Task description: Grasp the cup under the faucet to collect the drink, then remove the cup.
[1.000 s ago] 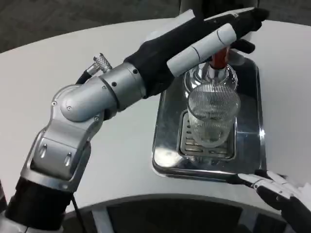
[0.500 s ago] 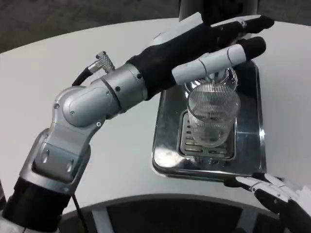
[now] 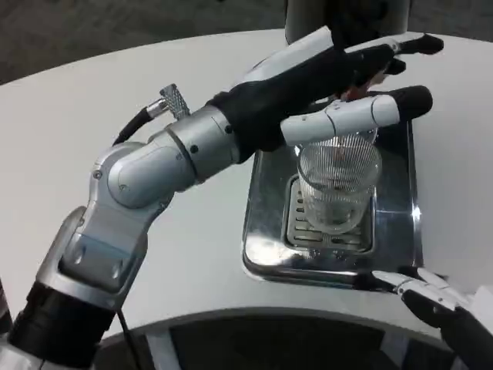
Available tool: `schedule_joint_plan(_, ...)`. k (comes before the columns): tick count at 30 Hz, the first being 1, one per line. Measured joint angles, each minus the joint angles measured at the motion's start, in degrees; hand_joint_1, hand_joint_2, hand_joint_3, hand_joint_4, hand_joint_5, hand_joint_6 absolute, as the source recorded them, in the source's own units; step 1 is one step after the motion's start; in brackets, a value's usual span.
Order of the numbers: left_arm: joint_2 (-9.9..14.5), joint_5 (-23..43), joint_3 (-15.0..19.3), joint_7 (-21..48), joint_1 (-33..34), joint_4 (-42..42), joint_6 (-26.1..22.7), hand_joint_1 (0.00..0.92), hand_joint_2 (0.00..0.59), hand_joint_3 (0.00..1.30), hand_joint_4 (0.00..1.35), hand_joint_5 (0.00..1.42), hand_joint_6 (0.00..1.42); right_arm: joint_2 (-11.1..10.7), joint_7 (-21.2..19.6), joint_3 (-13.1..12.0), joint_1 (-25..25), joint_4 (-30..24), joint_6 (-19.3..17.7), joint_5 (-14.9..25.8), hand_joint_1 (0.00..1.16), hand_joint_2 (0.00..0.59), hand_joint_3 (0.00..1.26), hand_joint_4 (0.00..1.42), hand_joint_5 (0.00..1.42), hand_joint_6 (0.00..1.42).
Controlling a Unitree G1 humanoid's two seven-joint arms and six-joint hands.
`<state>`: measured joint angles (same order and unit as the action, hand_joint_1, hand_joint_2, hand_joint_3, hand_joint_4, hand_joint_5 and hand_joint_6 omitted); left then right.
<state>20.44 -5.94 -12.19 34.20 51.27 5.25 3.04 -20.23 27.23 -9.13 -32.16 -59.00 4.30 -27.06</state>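
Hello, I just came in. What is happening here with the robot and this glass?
The left robot hand reaches over the clear ribbed cup, which stands upright on the grate of the shiny metal drip tray, under the faucet. Its fingers are spread above the cup's rim, up by the faucet; whether they touch the tap cannot be told. The cup looks empty or nearly so. The right robot hand waits at the table's near edge, holding nothing.

A round white table (image 3: 115, 85) over dark floor (image 3: 92, 31).
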Motion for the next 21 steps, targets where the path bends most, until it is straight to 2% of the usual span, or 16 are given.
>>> schedule_joint_plan(7, 0.0, -1.7, -0.6, 0.0, 1.0, 2.1, 3.1, 0.000, 0.073, 0.12, 0.00, 0.08, 0.09, 1.0, 0.0, 0.7, 2.1, 0.1, 3.4, 1.6, 0.48, 0.450, 0.18, 0.12, 0.05, 0.01)
schedule_joint_plan(12, 0.0, -1.7, -0.7, 0.0, 1.2, 2.8, 4.0, 0.000, 0.072, 0.11, 0.00, 0.06, 0.09, 2.5, -1.0, 0.9, 3.4, 0.9, 4.9, 4.0, 0.53, 0.439, 0.14, 0.09, 0.08, 0.08)
schedule_joint_plan(14, 0.0, -1.7, -0.7, 0.0, 1.3, 3.2, 4.2, 0.000, 0.072, 0.11, 0.00, 0.06, 0.09, 3.4, -1.9, 0.9, 4.2, 1.9, 5.3, 5.2, 0.54, 0.425, 0.13, 0.09, 0.09, 0.11)
schedule_joint_plan(16, 0.0, -1.7, -0.7, 0.0, 1.4, 3.4, 4.3, 0.000, 0.072, 0.11, 0.00, 0.06, 0.09, 4.5, -3.0, 1.0, 5.3, 3.2, 6.1, 6.2, 0.57, 0.368, 0.09, 0.08, 0.12, 0.17)
schedule_joint_plan(18, 0.0, -1.7, -0.7, 0.0, 1.4, 3.7, 4.6, 0.000, 0.072, 0.11, 0.00, 0.06, 0.09, 5.3, -4.4, 1.4, 6.4, 4.2, 6.2, 6.5, 0.60, 0.337, 0.06, 0.08, 0.15, 0.21)
schedule_joint_plan(21, 0.1, -1.7, -0.7, 0.0, 1.5, 4.0, 4.8, 0.000, 0.074, 0.11, 0.00, 0.06, 0.09, 6.7, -6.5, 2.6, 7.9, 5.6, 6.5, 6.5, 0.62, 0.320, 0.05, 0.08, 0.15, 0.22)
